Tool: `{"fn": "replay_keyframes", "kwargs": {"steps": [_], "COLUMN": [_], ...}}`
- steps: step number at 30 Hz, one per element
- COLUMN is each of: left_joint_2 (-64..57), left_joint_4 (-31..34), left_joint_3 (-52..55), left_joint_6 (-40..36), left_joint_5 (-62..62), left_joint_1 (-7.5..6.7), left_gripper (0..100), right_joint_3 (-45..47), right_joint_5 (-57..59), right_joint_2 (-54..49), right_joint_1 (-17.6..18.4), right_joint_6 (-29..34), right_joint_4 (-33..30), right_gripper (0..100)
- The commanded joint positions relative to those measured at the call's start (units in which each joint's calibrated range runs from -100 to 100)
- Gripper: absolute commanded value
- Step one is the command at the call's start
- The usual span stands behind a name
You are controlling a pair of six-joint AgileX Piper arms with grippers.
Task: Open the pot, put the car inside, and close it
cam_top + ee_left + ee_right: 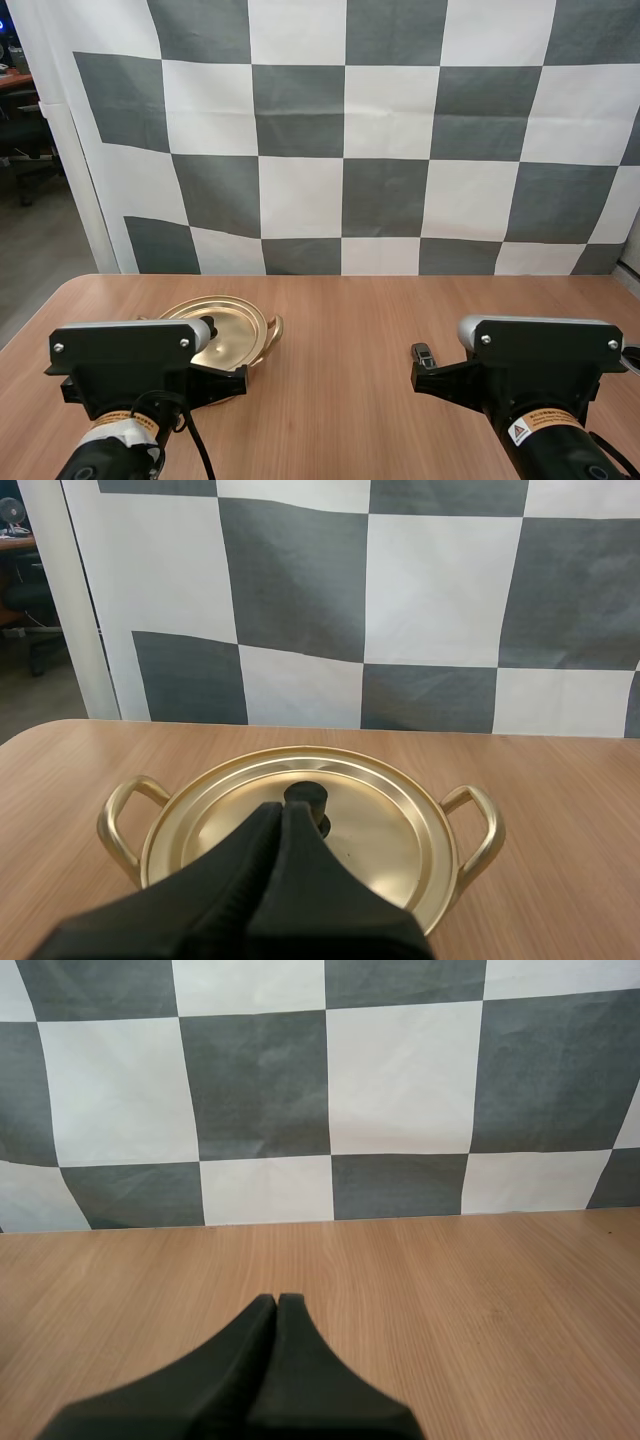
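Note:
A gold pot (pixel 240 335) sits on the table at the left, its lid (pixel 370 825) on and the black knob (pixel 308 802) at the lid's middle. A loop handle (pixel 482 830) sticks out on each side. My left gripper (pixel 283 810) is shut on nothing, its fingers lying together as one dark wedge, the tips just short of the knob. A small dark car (pixel 424 354) lies on the table right of centre, beside the front of my right arm. My right gripper (pixel 277 1302) is shut too, over bare wood.
The wooden table (pixel 340 400) runs wide between the pot and the car. Its far edge (pixel 400 277) meets the backdrop. My left arm's housing (pixel 120 355) hides the pot's near side in the high view.

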Motion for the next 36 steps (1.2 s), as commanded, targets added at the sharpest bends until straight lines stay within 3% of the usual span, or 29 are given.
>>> {"fn": "replay_keyframes", "kwargs": {"steps": [1,9,22,24,28,31,34,36], "left_joint_2": [0.0,0.0,0.0,0.0,0.0,0.0,0.0,0.0], "left_joint_4": [0.0,0.0,0.0,0.1,7.3,8.6,8.6,8.6], "left_joint_3": [0.0,0.0,0.0,0.0,0.0,0.0,0.0,0.0], "left_joint_6": [0.0,0.0,0.0,0.0,1.1,1.3,1.9,7.2], "left_joint_5": [0.1,0.1,-3.1,-16.1,-41.9,-61.7,-74.6,-74.9], "left_joint_1": [-0.04,-0.04,-0.04,-0.04,-0.04,-0.04,-0.04,-0.04], "left_gripper": [0,0,0,0,0,0,0,0], "right_joint_3": [0.1,0.1,0.1,0.1,0.1,0.1,0.1,-0.1], "right_joint_5": [0.0,0.0,-3.9,-16.4,-56.5,-78.1,-85.7,-85.7], "right_joint_2": [0.0,0.0,0.0,0.0,0.0,0.0,0.0,0.0], "right_joint_1": [0.0,0.0,0.0,0.0,0.0,0.0,0.0,0.0], "right_joint_6": [-0.1,-0.1,-0.1,-0.1,-0.1,-0.2,-7.2,-13.8], "right_joint_4": [2.6,7.1,8.1,6.7,2.9,2.9,2.8,2.8], "right_gripper": [0,0,0,0,0,0,0,0]}}
